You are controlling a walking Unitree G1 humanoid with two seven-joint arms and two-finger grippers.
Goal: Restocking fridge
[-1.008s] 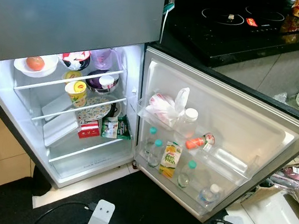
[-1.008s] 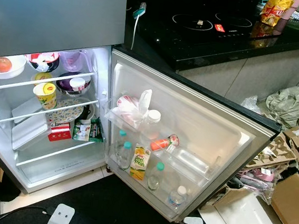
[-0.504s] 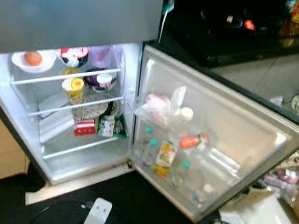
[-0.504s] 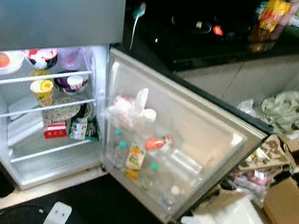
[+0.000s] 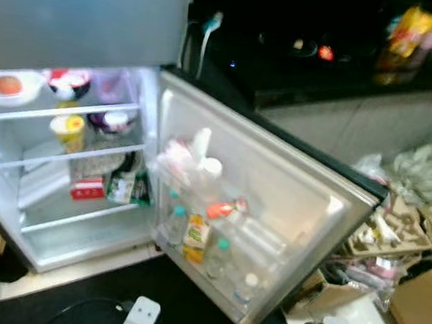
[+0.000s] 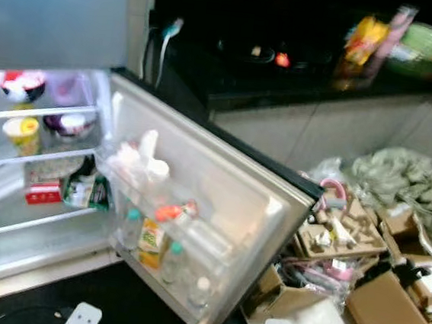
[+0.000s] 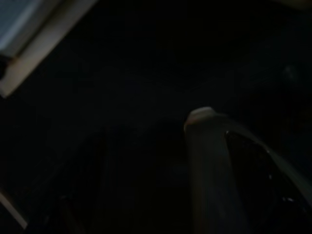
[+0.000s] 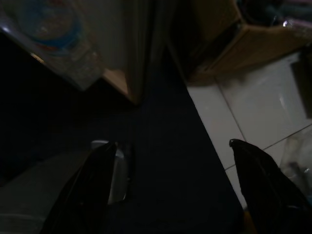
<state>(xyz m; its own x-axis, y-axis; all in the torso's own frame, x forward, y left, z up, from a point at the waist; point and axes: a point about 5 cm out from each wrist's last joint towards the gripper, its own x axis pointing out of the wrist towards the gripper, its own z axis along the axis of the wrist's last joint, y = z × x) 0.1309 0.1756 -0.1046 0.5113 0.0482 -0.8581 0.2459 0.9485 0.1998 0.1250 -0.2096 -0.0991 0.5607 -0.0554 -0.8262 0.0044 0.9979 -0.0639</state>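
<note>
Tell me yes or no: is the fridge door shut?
No, the fridge door stands swung wide open, its racks showing bottles and a juice carton.

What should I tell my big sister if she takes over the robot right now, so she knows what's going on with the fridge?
Right gripper: open, holding nothing, hanging low over the dark mat beside the white floor tiles. Left gripper: its wrist view is too dark to tell.
The fridge door stands wide open. Its shelves hold water bottles, a juice carton and a white bag.
Inside, on the fridge's shelves: an orange in a bowl, a yellow cup and a red box.
Boxes and clutter lie on the floor to the right.
Left: pick up the next item, stock it, shut the door.
</note>
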